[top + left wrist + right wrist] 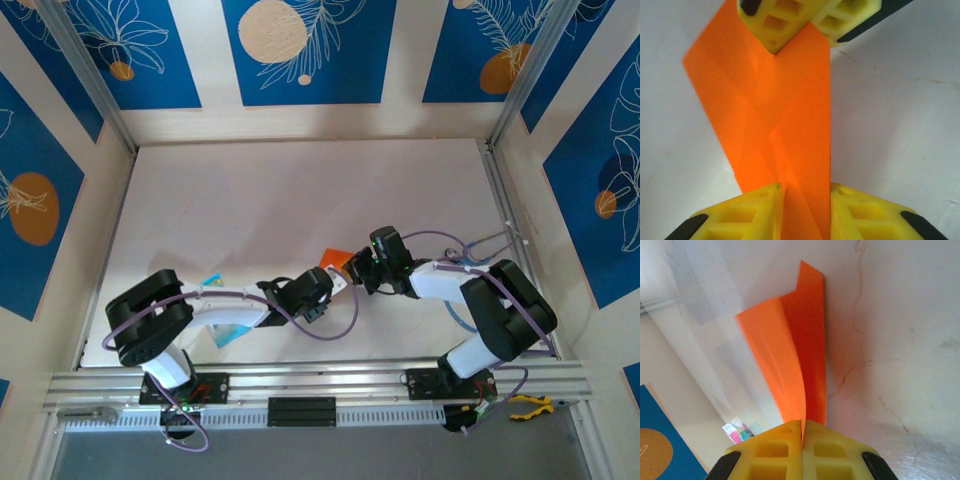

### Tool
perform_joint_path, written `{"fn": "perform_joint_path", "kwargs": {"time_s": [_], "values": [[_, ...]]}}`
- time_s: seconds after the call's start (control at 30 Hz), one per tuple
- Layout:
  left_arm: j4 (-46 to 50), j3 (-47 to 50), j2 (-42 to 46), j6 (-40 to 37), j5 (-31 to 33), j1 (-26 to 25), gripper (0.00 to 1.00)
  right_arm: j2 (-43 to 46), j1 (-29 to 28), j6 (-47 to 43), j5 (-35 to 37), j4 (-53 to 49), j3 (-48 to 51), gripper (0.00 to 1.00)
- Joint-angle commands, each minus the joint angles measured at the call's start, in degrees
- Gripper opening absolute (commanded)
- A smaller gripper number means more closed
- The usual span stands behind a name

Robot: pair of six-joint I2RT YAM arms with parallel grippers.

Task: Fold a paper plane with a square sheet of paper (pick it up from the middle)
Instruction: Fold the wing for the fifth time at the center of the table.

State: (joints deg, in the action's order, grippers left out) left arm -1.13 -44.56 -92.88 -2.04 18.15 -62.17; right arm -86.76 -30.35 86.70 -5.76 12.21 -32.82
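Midair, the orange paper sheet is held partly folded and creased over the near middle of the table, between both arms. The right gripper is pinched tight on one end, with the flaps fanning away from its fingers. The left gripper is at the opposite end, jaws narrowly apart with the paper standing in the gap. Whether its pads press the paper, I cannot tell.

The orange paper is thin and matt, with soft creases. The left tool has yellow moulded plastic fingers with black pads. The bench looks pale, smooth, faintly scuffed.
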Motion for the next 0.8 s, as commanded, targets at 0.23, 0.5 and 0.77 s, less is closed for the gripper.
{"fn": "perform_joint_path", "kwargs": {"time_s": [0.23, 0.5, 0.77], "values": [[0.5, -1.8, -1.2, -0.1, 1.4, -0.7, 0.29, 1.7, 0.0, 0.6, -0.3, -0.3, 1.2, 0.02], [1.0, -1.7, -0.9, -0.5, 2.6, -0.7, 0.4, 2.3, 0.2, 0.5, -0.2, 0.0, 1.7, 0.02], [0.5, -1.2, -0.8, -1.1, 2.4, -0.7, 0.41, 2.4, 0.3, 0.6, -0.4, 0.5, 1.8, 0.02]]}}
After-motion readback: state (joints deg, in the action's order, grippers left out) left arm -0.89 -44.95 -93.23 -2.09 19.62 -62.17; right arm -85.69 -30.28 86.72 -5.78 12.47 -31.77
